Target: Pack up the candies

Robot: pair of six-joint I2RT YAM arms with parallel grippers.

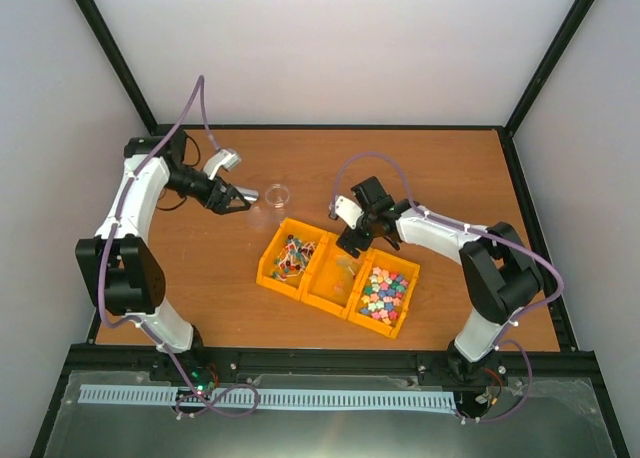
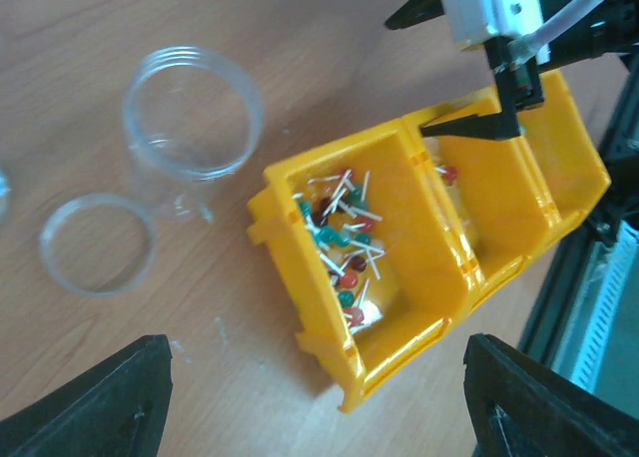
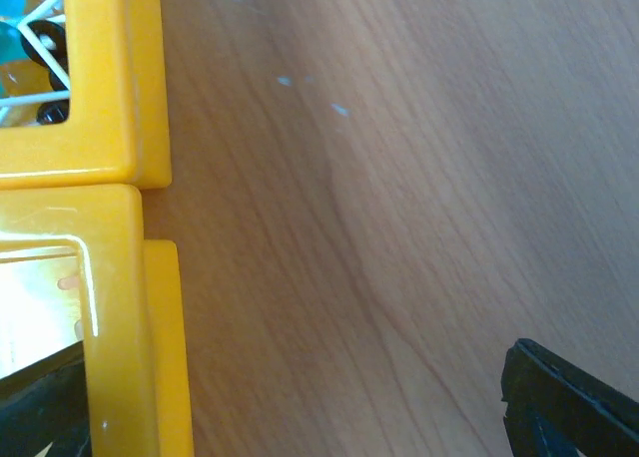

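Top external view: the candies [image 1: 385, 290], a heap of tiny pastel pieces in pink, yellow, green, blue and white, fill the right-hand yellow plastic bin [image 1: 411, 269] of three in a row on the brown wooden counter [image 1: 450, 168]. Over the middle bin [image 1: 325, 278] hangs the right end effector [image 1: 362, 244], fingers spread and empty. The left end effector [image 1: 240, 199] is released too, near a clear plastic jar [image 2: 190, 128].

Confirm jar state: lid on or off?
Off. The jar shows a bare threaded mouth, and the clear lid lies beside it.
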